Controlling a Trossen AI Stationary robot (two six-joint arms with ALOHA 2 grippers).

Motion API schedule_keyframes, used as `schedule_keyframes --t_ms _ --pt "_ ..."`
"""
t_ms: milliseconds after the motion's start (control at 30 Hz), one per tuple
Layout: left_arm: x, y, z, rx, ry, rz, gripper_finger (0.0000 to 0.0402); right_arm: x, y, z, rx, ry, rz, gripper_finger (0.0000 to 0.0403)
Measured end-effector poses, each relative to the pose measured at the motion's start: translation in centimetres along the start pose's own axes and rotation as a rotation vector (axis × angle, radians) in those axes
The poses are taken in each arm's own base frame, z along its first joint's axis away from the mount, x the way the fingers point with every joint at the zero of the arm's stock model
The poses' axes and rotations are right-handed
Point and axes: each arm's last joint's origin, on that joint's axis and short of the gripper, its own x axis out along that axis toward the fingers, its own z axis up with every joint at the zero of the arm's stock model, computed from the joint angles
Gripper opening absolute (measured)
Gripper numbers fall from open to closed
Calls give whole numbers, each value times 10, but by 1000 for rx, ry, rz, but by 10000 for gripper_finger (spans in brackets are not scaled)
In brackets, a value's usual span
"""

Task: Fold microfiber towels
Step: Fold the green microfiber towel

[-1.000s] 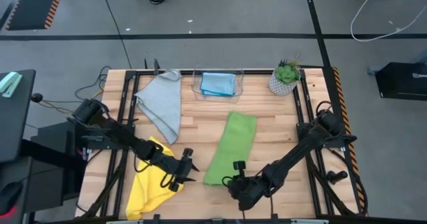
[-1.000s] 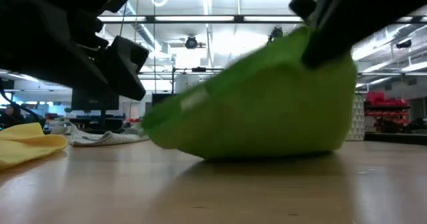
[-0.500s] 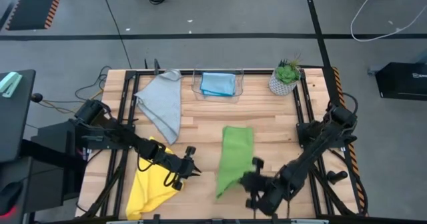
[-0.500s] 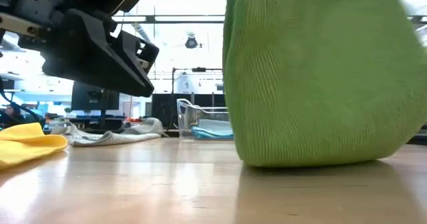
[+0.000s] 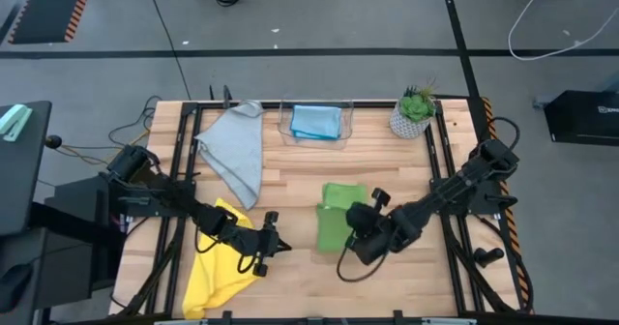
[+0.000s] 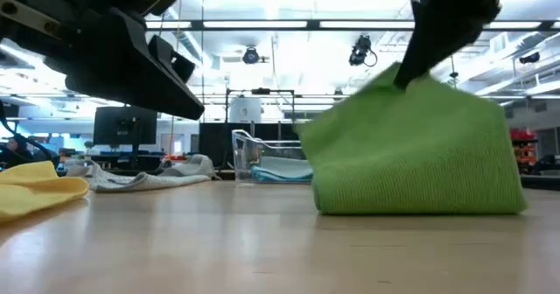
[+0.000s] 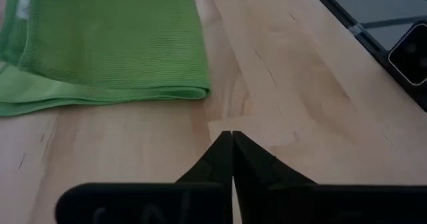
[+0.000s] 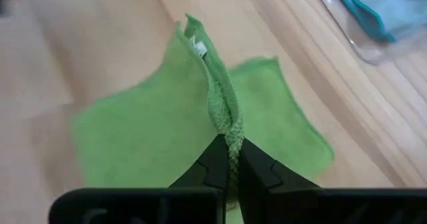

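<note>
Green towel (image 5: 336,219) lies folded at bench (image 5: 387,156) centre, slightly toward 4 o'clock. My right claw (image 5: 356,230) pinches its doubled edge, fingers clenched on cloth, at towel's 4 o'clock side. My left claw (image 5: 273,243) clenched, grasping nothing, above bare wood at 9 o'clock from green towel, just beside yellow towel (image 5: 215,267). Grey towel (image 5: 235,151) spread at 11 o'clock. Light blue towel (image 5: 315,121) folded inside clear tray (image 5: 285,132) at 12 o'clock. Potted plant (image 5: 415,111) at 1 o'clock corner.
</note>
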Motion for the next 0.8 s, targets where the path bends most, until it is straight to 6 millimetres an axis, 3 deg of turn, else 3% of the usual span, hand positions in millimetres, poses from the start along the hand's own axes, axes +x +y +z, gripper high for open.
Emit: schedule_keyframes --t_ms 400,600,800 --pt "-5 -10 -5 -38 5 71 6 28 -41 -12 96 1 -28 21" --pt "-5 -9 -5 -40 5 74 19 41 -54 -16 137 -16 -21 21" --pt "-5 -9 -5 -43 9 75 6 52 -64 -18 149 -1 -26 21"
